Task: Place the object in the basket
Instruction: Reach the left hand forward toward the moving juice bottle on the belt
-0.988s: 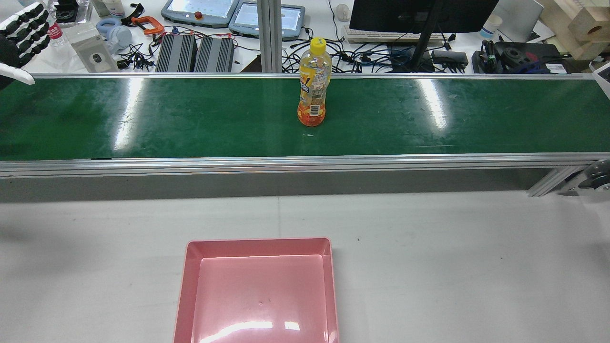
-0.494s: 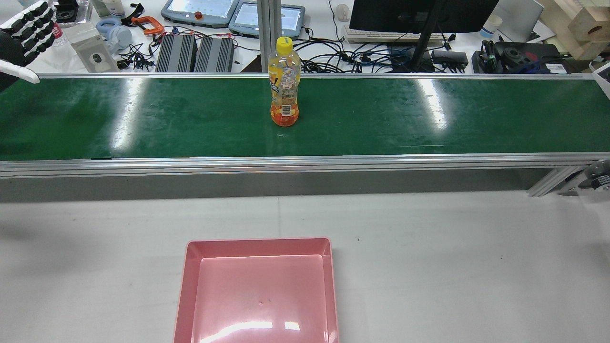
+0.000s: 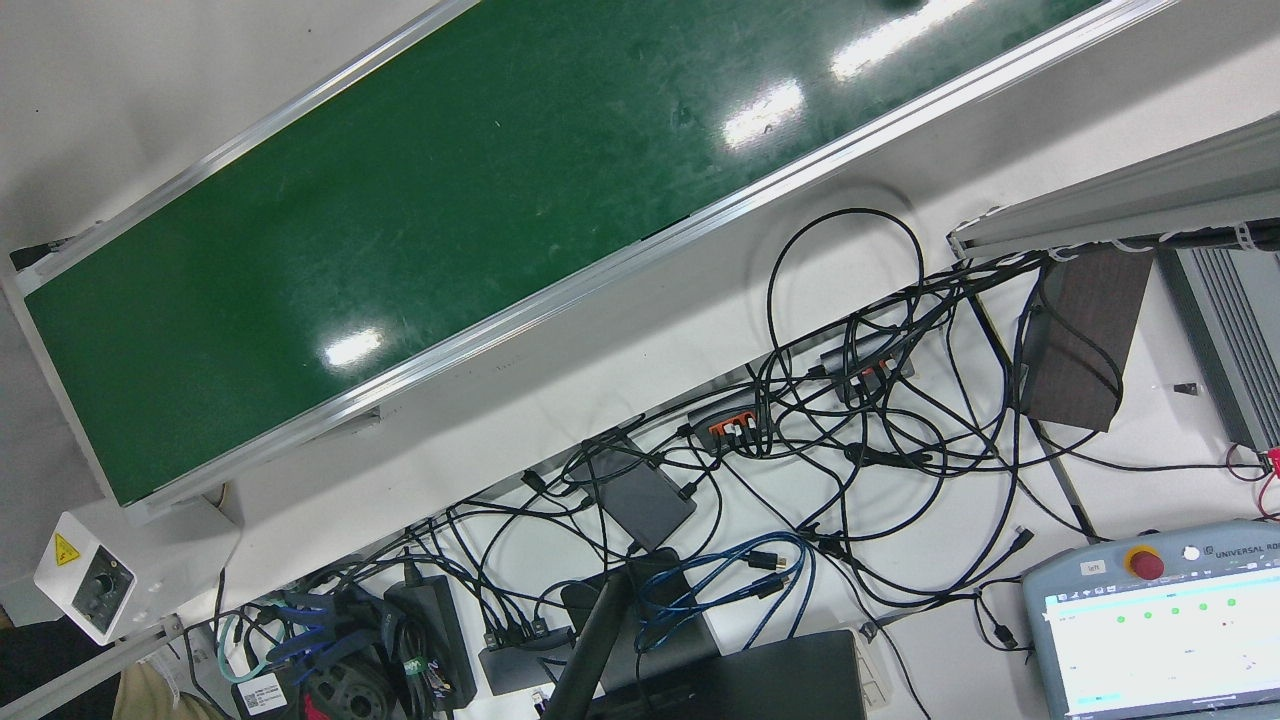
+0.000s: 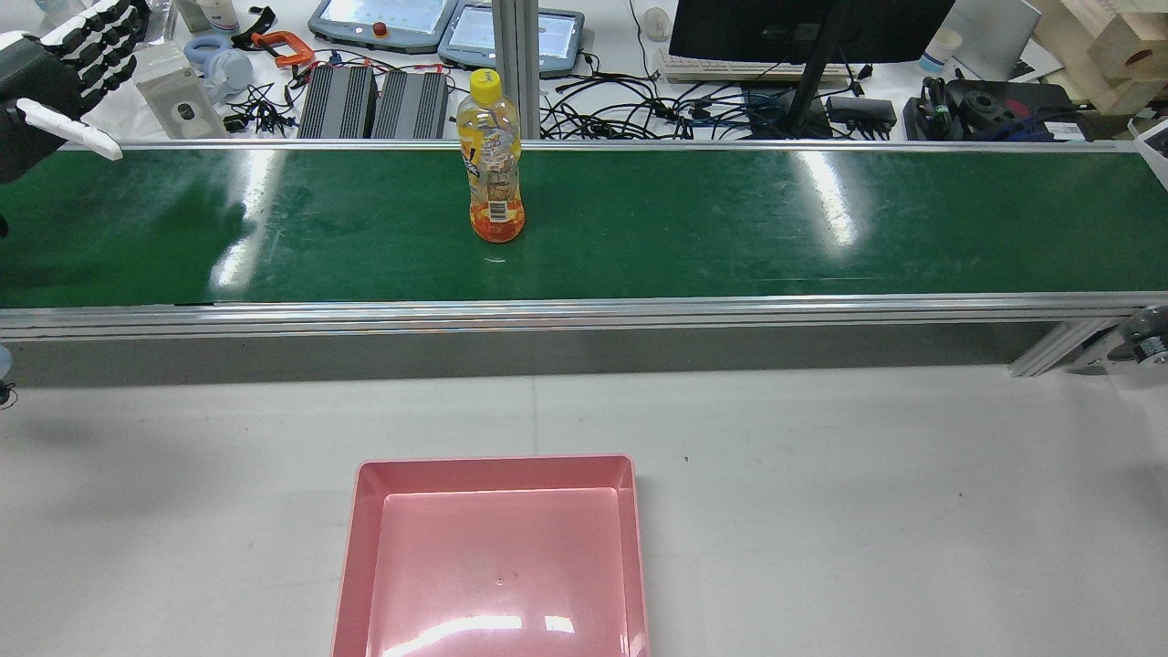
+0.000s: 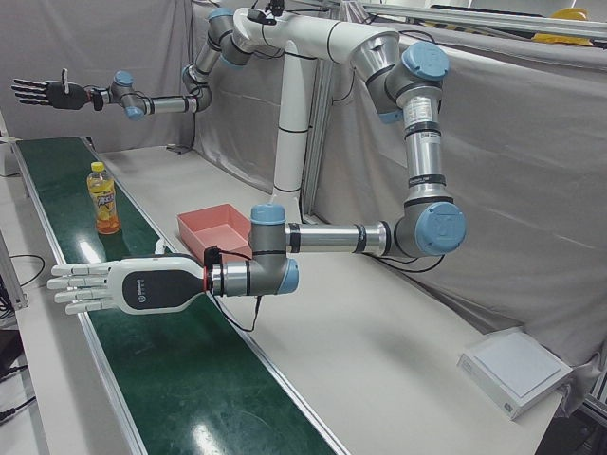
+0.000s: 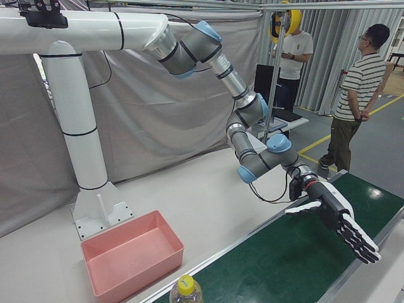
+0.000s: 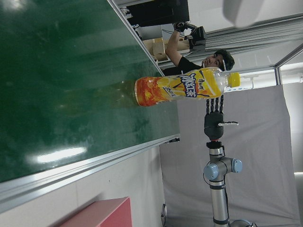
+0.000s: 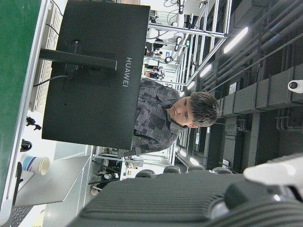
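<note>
An orange drink bottle (image 4: 493, 169) with a yellow cap stands upright on the green conveyor belt (image 4: 730, 219), roughly level with the empty pink basket (image 4: 497, 557) on the grey table. The bottle (image 5: 102, 197) also shows in the left hand view (image 7: 184, 87). My left hand (image 4: 64, 55) hovers open over the belt's left end, well apart from the bottle, with its fingers stretched flat (image 5: 123, 284) (image 6: 338, 224). My right hand (image 5: 43, 92) is open above the belt's far end, beyond the bottle (image 7: 215, 111). Neither hand holds anything.
Behind the belt lie cables, teach pendants (image 4: 447, 27) and a monitor (image 4: 803, 27). The front view shows bare belt (image 3: 400, 200), a control box (image 3: 95, 590), cables and a teach pendant. Two people (image 6: 360, 95) stand past the left end. The arms' white pedestal (image 5: 294, 171) rises behind the basket (image 5: 218, 227).
The bottle has travelled left along the belt, toward my left hand. The left hand has come slightly further into the rear view. The basket has not moved.
</note>
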`<state>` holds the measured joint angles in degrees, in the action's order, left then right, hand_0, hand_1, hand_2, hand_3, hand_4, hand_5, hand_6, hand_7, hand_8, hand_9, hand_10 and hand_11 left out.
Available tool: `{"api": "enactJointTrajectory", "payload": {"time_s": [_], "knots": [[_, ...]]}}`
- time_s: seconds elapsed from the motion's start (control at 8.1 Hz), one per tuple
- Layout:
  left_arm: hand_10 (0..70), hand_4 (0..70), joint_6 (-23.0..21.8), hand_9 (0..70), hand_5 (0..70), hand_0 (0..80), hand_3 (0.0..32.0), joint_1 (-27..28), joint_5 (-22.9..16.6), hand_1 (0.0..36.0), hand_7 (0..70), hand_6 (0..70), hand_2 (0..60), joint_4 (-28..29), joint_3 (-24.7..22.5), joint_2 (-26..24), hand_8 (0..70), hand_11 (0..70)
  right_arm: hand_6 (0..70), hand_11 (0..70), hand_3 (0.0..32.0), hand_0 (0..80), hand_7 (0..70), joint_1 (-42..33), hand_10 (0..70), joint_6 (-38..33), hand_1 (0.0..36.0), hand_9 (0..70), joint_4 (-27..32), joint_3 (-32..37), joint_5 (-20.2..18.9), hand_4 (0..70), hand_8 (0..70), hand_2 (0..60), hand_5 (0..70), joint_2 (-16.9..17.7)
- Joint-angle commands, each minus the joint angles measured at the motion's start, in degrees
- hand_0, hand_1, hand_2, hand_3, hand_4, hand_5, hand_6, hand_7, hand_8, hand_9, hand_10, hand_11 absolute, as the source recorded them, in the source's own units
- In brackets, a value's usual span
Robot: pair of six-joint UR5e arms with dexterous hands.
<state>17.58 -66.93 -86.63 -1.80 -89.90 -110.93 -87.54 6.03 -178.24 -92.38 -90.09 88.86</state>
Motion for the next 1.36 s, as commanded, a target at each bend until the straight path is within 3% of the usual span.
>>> {"api": "enactJointTrajectory", "payload": {"time_s": [0.0,0.25,0.86,1.11,1.23], "knots": [[0.0,0.0,0.1,0.0,6.4,66.2,0.0,4.2,0.1,13.1,0.0,0.0,0.0,-0.3,0.2,-2.4,0.0,0.0,0.0,0.0,0.0,0.0,0.0,0.0,0.0,0.0,0.0,0.0,0.0,0.0,0.0,0.0,0.0,0.0,0.0,0.0],[0.0,0.0,0.4,0.0,6.5,62.3,0.0,6.7,0.1,11.6,0.0,0.0,0.0,-0.8,0.3,-4.1,0.0,0.0,0.0,0.0,0.0,0.0,0.0,0.0,0.0,0.0,0.0,0.0,0.0,-0.1,0.0,0.0,0.0,0.0,0.0,0.0],[0.0,0.0,0.5,0.0,7.5,63.1,0.0,7.5,0.1,12.0,0.0,0.0,0.0,-1.2,0.3,-5.9,0.0,0.0,0.0,0.0,0.0,0.0,0.0,0.0,0.0,0.0,0.0,0.0,0.0,0.0,0.0,0.0,0.0,0.0,0.0,0.0],[0.0,0.0,0.4,0.0,7.9,63.0,0.0,12.6,1.2,11.9,0.0,0.0,0.0,-1.4,0.4,-7.3,0.0,0.0,0.0,0.0,0.0,0.0,0.0,0.0,0.0,0.0,0.0,0.0,0.0,0.0,0.0,0.0,0.0,0.0,0.0,0.0],[0.0,0.0,0.4,0.0,7.1,63.1,0.0,12.6,1.2,11.9,0.0,0.0,0.0,-1.4,0.3,-7.3,0.0,0.0,0.0,0.0,0.0,0.0,0.0,0.0,0.0,0.0,0.0,0.0,0.0,0.0,0.0,0.0,0.0,0.0,0.0,0.0]]}}
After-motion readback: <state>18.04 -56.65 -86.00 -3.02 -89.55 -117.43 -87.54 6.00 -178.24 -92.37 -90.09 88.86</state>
